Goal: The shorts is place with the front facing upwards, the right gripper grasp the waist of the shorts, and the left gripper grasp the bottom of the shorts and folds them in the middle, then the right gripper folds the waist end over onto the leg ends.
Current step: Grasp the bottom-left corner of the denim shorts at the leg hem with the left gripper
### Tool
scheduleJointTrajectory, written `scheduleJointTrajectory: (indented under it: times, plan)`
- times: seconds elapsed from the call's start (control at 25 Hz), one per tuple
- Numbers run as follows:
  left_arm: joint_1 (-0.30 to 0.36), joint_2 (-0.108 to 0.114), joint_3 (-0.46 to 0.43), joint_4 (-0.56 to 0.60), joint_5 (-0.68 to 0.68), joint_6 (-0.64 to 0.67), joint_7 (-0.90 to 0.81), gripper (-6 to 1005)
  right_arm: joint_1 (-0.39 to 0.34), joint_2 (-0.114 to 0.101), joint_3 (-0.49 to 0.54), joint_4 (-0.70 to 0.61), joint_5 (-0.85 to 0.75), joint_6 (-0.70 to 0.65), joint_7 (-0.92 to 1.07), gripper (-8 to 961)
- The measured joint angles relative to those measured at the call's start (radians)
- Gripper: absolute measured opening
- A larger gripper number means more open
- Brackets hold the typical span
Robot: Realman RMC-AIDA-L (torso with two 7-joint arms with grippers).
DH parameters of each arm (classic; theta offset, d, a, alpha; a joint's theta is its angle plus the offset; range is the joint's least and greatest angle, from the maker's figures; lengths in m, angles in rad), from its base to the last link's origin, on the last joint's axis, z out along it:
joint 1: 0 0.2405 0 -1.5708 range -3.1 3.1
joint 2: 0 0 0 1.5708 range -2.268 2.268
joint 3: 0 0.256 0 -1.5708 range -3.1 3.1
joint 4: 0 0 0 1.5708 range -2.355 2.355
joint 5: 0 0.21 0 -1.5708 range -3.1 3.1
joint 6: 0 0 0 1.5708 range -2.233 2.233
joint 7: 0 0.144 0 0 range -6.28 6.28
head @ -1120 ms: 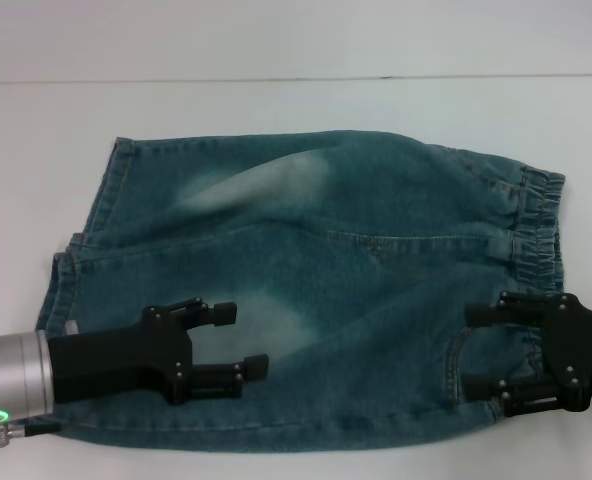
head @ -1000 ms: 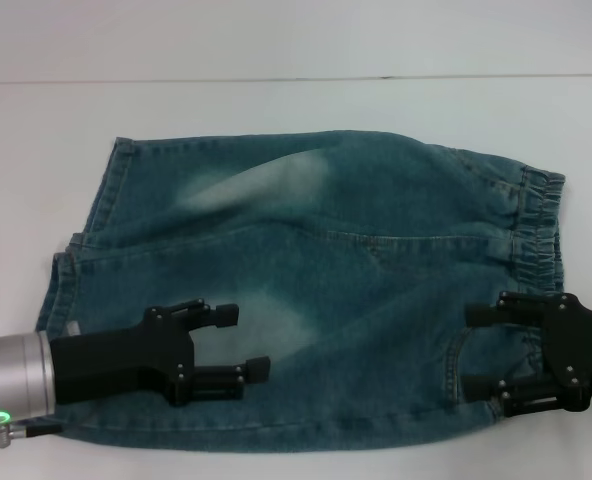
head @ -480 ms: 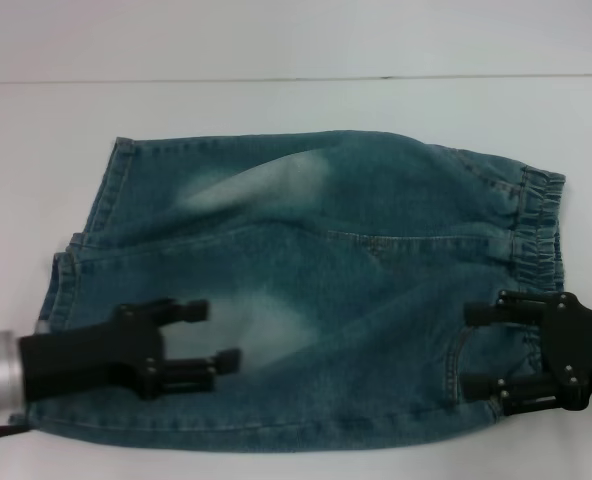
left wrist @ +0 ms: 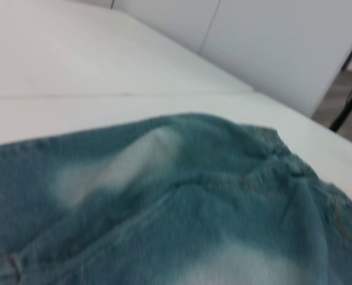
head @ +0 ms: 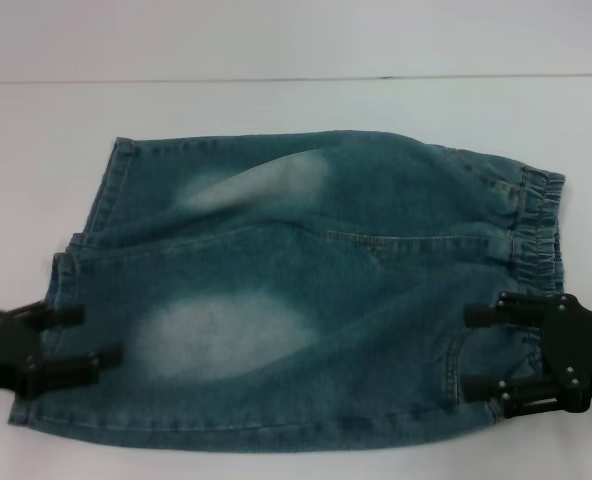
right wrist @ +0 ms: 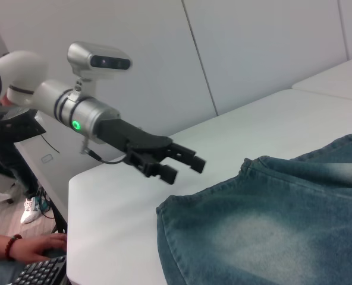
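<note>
The blue denim shorts (head: 306, 290) lie flat on the white table (head: 276, 100), elastic waist (head: 538, 225) to the right and leg ends (head: 66, 270) to the left. My left gripper (head: 96, 334) is open at the leg-end edge, its fingertips just over the hem and nothing between them. Over the waist corner my right gripper (head: 469, 350) hovers open, holding nothing. The right wrist view shows the left gripper (right wrist: 186, 170) open beside the shorts (right wrist: 271, 225). Denim of the shorts (left wrist: 182, 202) fills the lower part of the left wrist view.
White table surface surrounds the shorts, with a seam line (head: 296, 78) behind them. In the right wrist view a person's hand (right wrist: 27, 244) rests on a keyboard (right wrist: 36, 273) beyond the table edge, near a white wall.
My left gripper has pulled back to the left, off the middle of the shorts to the leg-end edge. The right gripper and the shorts have stayed put.
</note>
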Motion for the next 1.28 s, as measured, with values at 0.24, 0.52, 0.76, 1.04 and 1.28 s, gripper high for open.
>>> scheduleJointTrajectory:
  times: [0.24,0.52,0.76,1.04,1.28]
  plan:
    - [0.0,0.014,-0.05,0.102,0.114,0.074,-0.081,899,0.006,-0.003,0.002,-0.001,0.0,0.0,0.0,941]
    - [0.008,0.011,-0.07,0.195,0.214,0.075,-0.18,898,0.009,-0.004,0.005,-0.001,0.0,0.006,0.006,941]
    - [0.002,0.01,-0.07,0.209,0.263,0.06,-0.21,897,0.009,-0.005,0.007,-0.005,0.0,0.015,0.011,942]
    - [-0.015,0.006,-0.056,0.192,0.29,0.04,-0.215,895,0.012,-0.005,0.001,-0.004,0.0,0.031,0.011,942]
    - [-0.032,-0.002,-0.048,0.181,0.334,0.039,-0.233,894,0.01,-0.005,0.001,-0.002,0.0,0.032,0.011,942]
